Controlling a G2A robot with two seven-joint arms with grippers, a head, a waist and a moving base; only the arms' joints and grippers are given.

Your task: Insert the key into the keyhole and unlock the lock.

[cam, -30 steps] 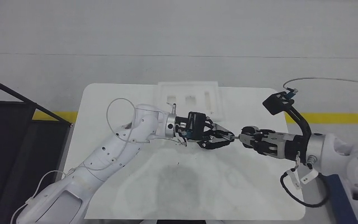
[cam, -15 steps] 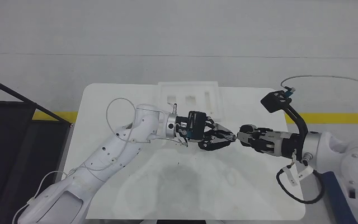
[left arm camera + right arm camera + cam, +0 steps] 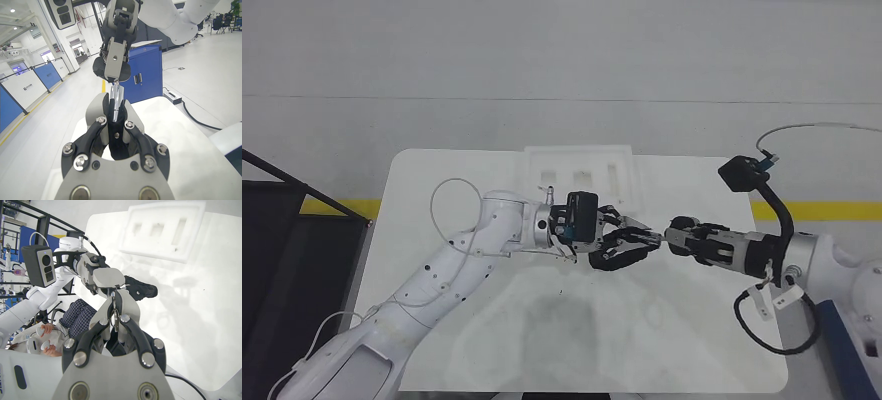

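Note:
Above the middle of the white table (image 3: 482, 330), my left gripper (image 3: 635, 244) is shut on a chrome lock (image 3: 116, 103), whose free end points at the other arm. My right gripper (image 3: 672, 238) faces it from the right, shut on a small metal key (image 3: 114, 306) with a ring. In the left wrist view the right gripper (image 3: 113, 78) hangs just beyond the lock, and the key's tip (image 3: 116, 82) touches the lock's end. Whether the blade is inside the keyhole cannot be told. In the right wrist view the key points at the left gripper (image 3: 121, 287).
A white foam tray (image 3: 577, 168) with several shallow recesses lies at the back of the table, behind both grippers. Bare tabletop lies under and in front of the grippers. A blue cabinet (image 3: 149, 75) stands off the table's right side.
The right gripper has crept left with the key, closing the gap to the lock. The left wrist has turned a little and lifted slightly, still holding the lock.

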